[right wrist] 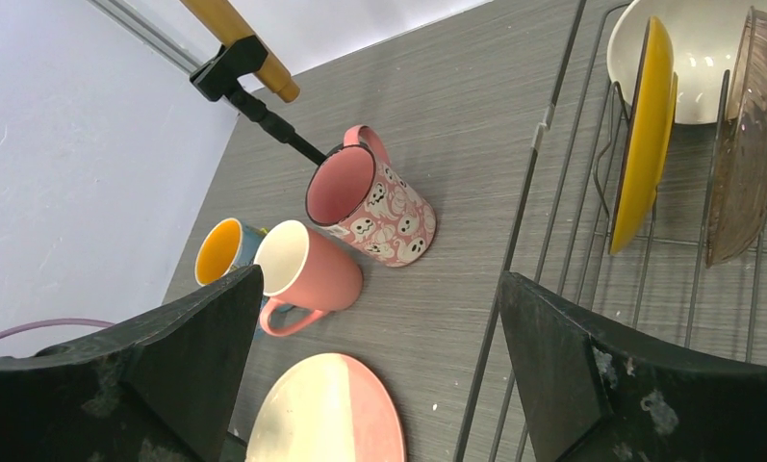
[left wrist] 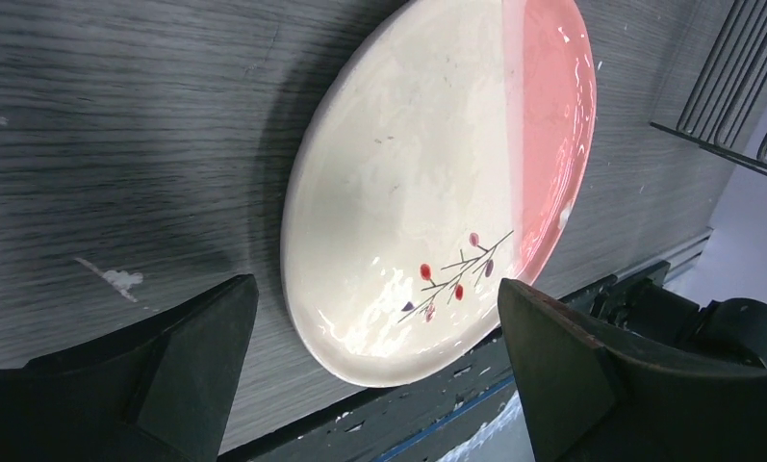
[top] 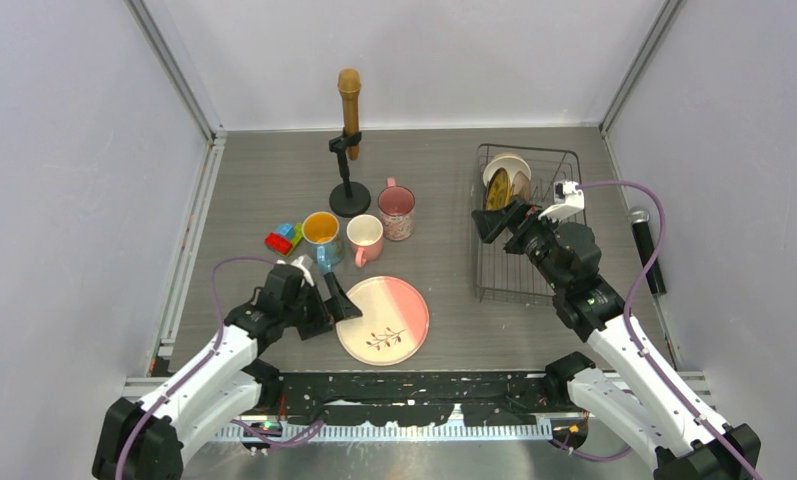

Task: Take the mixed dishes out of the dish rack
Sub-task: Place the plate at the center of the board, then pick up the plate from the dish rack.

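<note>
The black wire dish rack (top: 530, 262) stands at the right. In it a white bowl (top: 507, 168) and a small yellow plate (top: 497, 193) stand on edge, also in the right wrist view: bowl (right wrist: 697, 58), yellow plate (right wrist: 644, 135). My right gripper (top: 498, 222) is open and empty above the rack's left edge. The large pink-cream plate (top: 384, 320) lies flat on the table. My left gripper (top: 340, 300) is open and empty at its left rim. The orange mug (top: 321, 230), pink mug (top: 363, 238) and patterned mug (top: 396, 212) stand on the table.
A brownish translucent dish (right wrist: 750, 135) stands in the rack beside the yellow plate. A microphone stand (top: 349, 195) is behind the mugs, toy blocks (top: 284, 238) left of them. A black microphone (top: 646, 245) lies right of the rack.
</note>
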